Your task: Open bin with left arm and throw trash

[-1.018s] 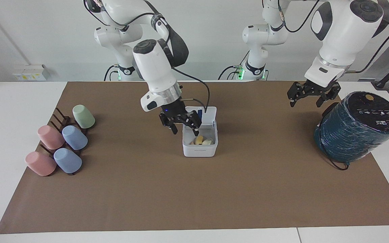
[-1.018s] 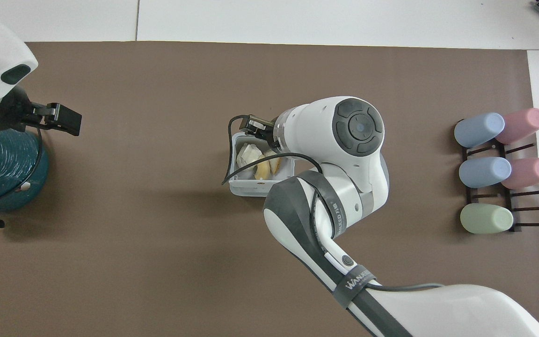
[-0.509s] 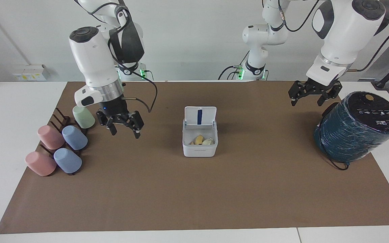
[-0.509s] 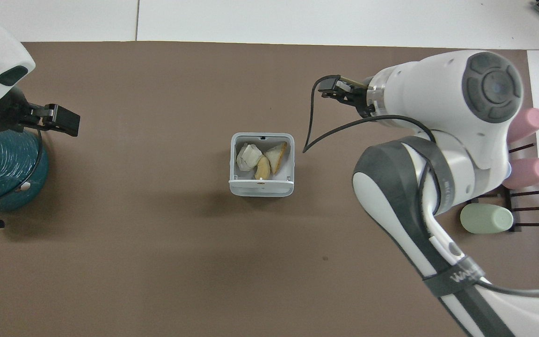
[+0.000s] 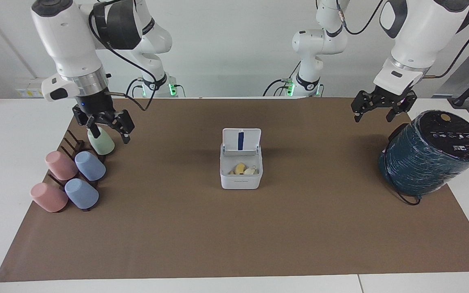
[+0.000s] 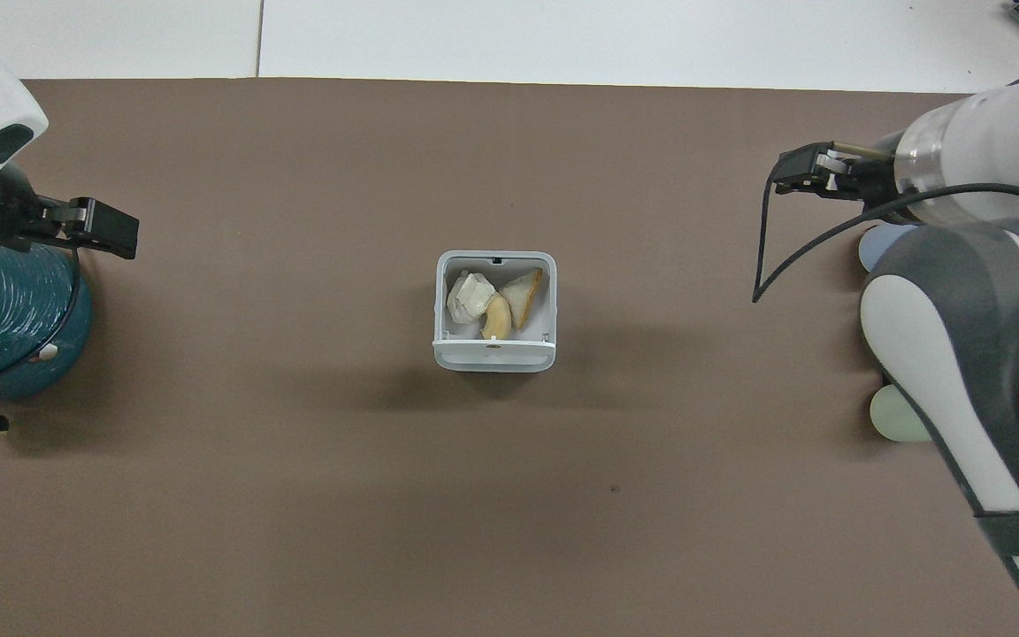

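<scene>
The white bin (image 5: 240,181) stands mid-mat with its lid (image 5: 241,140) upright and open, blue stripe showing. In the overhead view the bin (image 6: 494,356) holds the trash: a white wad (image 6: 468,295), a pale yellow wedge (image 6: 523,292) and a yellow crescent (image 6: 497,318). The trash (image 5: 243,169) also shows inside the bin in the facing view. My right gripper (image 5: 109,133) is open and empty, raised by the cup rack. My left gripper (image 5: 373,117) is open and empty, raised beside the teal cylinder; the left arm waits.
A dark teal cylinder (image 5: 432,156) with a black top stands at the left arm's end of the table. A rack with pink (image 5: 60,165) and blue (image 5: 90,165) cups lies at the right arm's end. A brown mat (image 5: 234,236) covers the table.
My right gripper has left the bin and swung over to the cup rack, rising as it went. The left gripper has lifted slightly. Bin and trash have not moved.
</scene>
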